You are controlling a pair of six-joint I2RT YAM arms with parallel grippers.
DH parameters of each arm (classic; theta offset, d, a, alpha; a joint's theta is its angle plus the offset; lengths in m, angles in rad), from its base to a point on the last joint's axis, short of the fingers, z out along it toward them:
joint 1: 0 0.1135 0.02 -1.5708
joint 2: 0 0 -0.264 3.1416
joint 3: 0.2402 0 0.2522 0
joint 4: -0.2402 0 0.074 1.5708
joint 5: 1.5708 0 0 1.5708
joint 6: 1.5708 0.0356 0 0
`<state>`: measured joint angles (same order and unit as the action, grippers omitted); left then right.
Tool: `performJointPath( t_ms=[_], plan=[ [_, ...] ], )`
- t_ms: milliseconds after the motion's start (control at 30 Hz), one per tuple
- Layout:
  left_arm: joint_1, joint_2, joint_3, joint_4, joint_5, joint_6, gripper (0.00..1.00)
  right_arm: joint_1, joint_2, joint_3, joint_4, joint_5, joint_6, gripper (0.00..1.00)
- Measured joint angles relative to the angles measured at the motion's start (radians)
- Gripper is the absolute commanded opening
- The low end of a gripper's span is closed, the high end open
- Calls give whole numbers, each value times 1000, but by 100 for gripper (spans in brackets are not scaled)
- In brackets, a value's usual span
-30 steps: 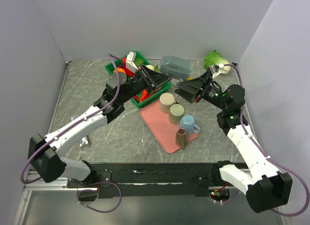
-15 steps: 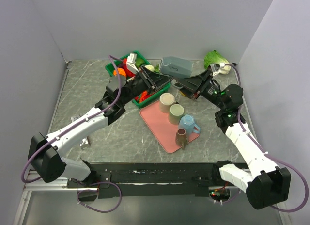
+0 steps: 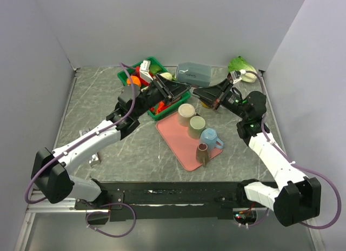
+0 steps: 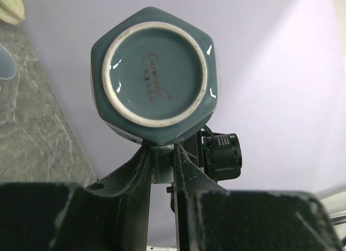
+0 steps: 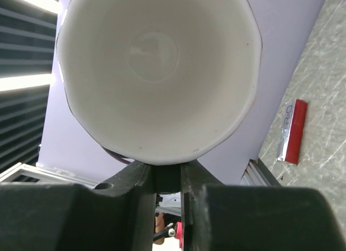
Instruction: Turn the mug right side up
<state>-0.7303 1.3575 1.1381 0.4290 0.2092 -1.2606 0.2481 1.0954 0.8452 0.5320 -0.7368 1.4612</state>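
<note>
- Left wrist view: left gripper [image 4: 162, 156] is pinched shut on the mug [image 4: 154, 72] handle, base towards the camera.
- Right gripper [image 5: 166, 172] is nearly closed under the rim; can't tell if it grips.
- Mug is sideways in mid-air, upper centre of the top view. You've got uprighting and set-down left.

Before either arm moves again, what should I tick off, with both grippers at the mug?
1. Hold of the left gripper: shut on the mug, just below its base. Ok.
2. Hold of the right gripper: closed narrow just under the rim. Ok.
3. Mug upright: it lies sideways in the air, base toward the left wrist camera and opening toward the right wrist camera. Not ok.
4. Mug empty: the white inside shows nothing in it. Ok.
5. Landing spot: the pink tray already carries four cups. Cannot tell if the mug fits there.
</note>
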Motion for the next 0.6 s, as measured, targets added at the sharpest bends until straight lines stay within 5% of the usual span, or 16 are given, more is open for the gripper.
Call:
performJointPath(
  t_ms=[100, 133, 333, 600],
  plan=[
    [3, 5, -1, -1, 2, 2, 34, 0, 5, 0, -4, 0, -7, 0],
    [3, 6, -1, -2, 3, 3, 61, 0, 4, 0, -9, 1, -15, 0],
    [-10, 6, -1, -49, 33, 36, 96, -3, -5, 37, -197, 0, -173, 0],
    [-13, 6, 5, -257, 26, 84, 96, -111, 6, 172, -428, -4, -436, 0]
  ],
)
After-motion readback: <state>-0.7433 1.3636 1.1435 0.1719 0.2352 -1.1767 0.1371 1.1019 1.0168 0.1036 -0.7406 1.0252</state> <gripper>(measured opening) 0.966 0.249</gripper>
